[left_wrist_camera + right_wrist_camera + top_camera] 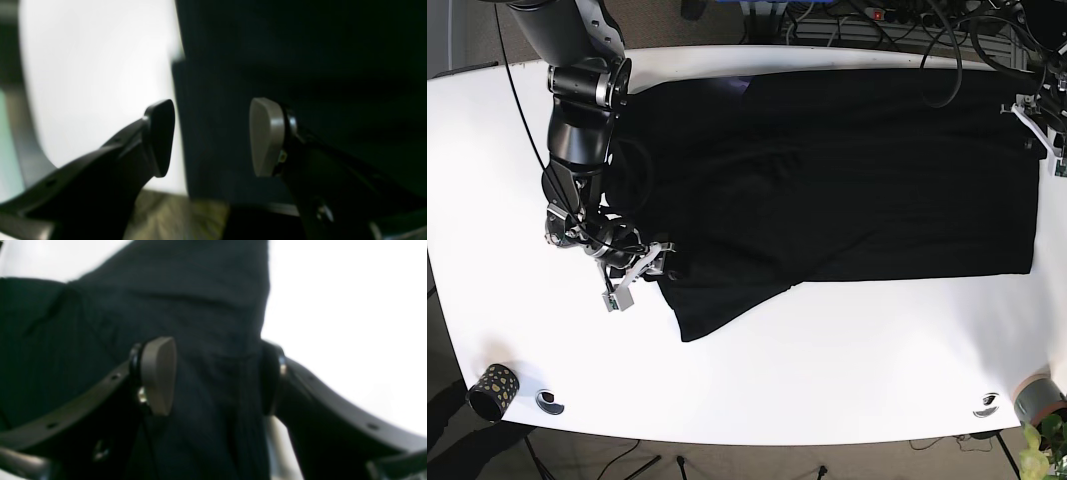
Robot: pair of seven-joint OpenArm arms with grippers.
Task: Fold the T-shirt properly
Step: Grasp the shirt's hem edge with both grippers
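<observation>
Right claw (217,376) wide open, shirt (827,180) fabric between its pads, left claw (213,136) wide open at shirt's edge, gripping nothing, shirt flat on counter (827,370), long axis across both claws

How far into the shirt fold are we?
Early. Done: the T-shirt lies spread across the white table, possibly with one long fold in; I cannot confirm that. In hand: the right hand is open astride fabric at the sleeve. The left hand is open at a shirt edge. Left: nearly all folds.

No readable text, views blurry.
</observation>
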